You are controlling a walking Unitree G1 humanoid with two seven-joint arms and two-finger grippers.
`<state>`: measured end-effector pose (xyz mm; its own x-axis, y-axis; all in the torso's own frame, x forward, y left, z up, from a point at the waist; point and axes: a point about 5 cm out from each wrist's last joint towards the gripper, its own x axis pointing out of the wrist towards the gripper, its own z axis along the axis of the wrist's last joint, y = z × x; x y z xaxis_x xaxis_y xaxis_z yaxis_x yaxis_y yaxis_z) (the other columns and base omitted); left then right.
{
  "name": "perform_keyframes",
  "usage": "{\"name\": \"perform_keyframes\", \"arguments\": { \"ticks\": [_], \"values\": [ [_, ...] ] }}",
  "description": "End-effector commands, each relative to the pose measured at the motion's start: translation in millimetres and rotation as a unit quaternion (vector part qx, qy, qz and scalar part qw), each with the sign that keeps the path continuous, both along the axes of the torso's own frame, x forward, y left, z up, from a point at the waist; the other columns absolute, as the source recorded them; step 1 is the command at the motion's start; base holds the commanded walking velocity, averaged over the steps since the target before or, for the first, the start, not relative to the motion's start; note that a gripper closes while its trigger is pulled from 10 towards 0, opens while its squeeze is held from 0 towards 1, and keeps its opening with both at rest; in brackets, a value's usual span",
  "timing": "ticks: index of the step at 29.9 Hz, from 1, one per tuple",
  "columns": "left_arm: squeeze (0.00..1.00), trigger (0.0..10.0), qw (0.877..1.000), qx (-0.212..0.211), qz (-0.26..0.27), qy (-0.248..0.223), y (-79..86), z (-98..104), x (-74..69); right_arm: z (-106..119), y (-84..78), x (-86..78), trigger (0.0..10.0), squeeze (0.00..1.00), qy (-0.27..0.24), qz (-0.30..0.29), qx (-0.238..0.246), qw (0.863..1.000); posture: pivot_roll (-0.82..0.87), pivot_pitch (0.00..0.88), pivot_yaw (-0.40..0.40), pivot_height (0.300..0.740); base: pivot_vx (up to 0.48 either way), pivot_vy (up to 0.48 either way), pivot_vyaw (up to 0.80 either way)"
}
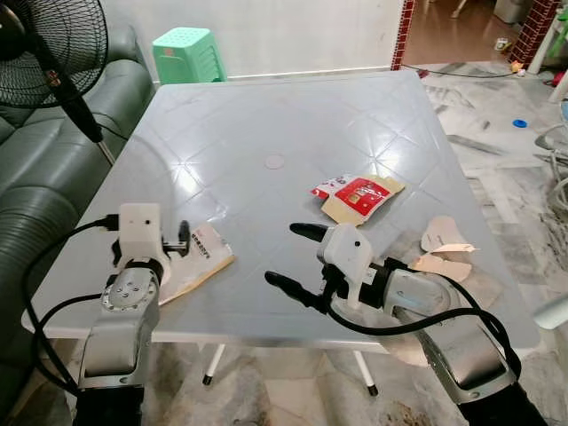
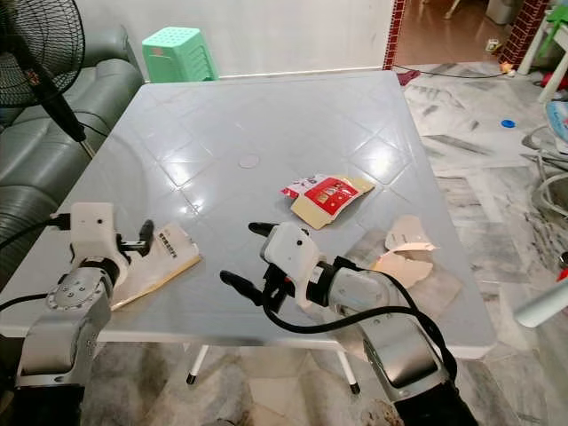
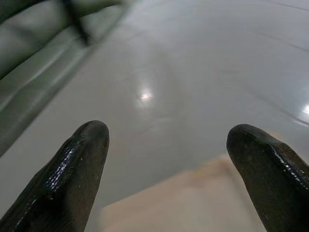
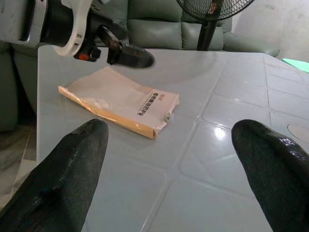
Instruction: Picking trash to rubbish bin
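A flat tan paper packet [image 1: 202, 256] with printed text lies near the front left edge of the pale grey table [image 1: 266, 115]. My left gripper [image 1: 183, 238] hovers open over the packet's near end, and the tan paper [image 3: 193, 203] lies below and between its fingertips. My right gripper [image 1: 290, 257] is open low over the table's front middle, pointing left at the packet [image 4: 120, 104], apart from it. A red and tan wrapper [image 1: 357, 195] lies mid-table. Torn cardboard scraps [image 1: 445, 248] sit by the right edge.
A black standing fan [image 1: 49, 44] and a grey-green sofa [image 1: 35, 186] stand along the table's left side. A green plastic stool [image 1: 186, 53] is behind the table. Marble floor with cables [image 1: 524, 133] lies to the right.
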<state>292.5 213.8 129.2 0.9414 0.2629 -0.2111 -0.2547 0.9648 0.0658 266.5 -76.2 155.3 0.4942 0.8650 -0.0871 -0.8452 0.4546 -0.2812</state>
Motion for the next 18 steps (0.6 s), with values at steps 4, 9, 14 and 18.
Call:
{"name": "perform_keyframes", "arguments": {
  "ticks": [4, 9, 14, 18],
  "values": [
    [0.0, 10.0, 0.996, -0.038, 0.076, 0.008, 12.0, -2.6, -8.2, 1.6, 2.9, 0.4, 10.0, 0.16, -0.01, 0.004, -0.002, 1.0, -0.02, 0.034, 0.06, 0.74, 0.0, 0.0, 0.0],
    [0.0, 10.0, 0.992, -0.056, 0.114, -0.002, 14.4, 1.5, -14.1, 1.0, 3.8, 1.2, 10.0, 0.16, -0.01, 0.004, -0.002, 1.0, -0.01, 0.033, 0.061, 0.74, 0.0, 0.0, 0.0],
    [0.0, 10.0, 0.988, -0.094, 0.118, 0.006, 4.1, 0.1, -19.8, -0.4, 5.0, 1.3, 10.0, 0.16, -0.01, 0.006, -0.003, 1.0, 0.0, 0.03, 0.063, 0.74, 0.0, 0.0, 0.0],
    [0.0, 10.0, 0.98, -0.161, 0.109, 0.034, -11.1, -10.3, -28.9, -0.8, 5.3, 1.6, 10.0, 0.16, -0.01, 0.007, -0.003, 1.0, 0.0, 0.031, 0.063, 0.74, 0.0, 0.0, 0.0]
  ]
}}
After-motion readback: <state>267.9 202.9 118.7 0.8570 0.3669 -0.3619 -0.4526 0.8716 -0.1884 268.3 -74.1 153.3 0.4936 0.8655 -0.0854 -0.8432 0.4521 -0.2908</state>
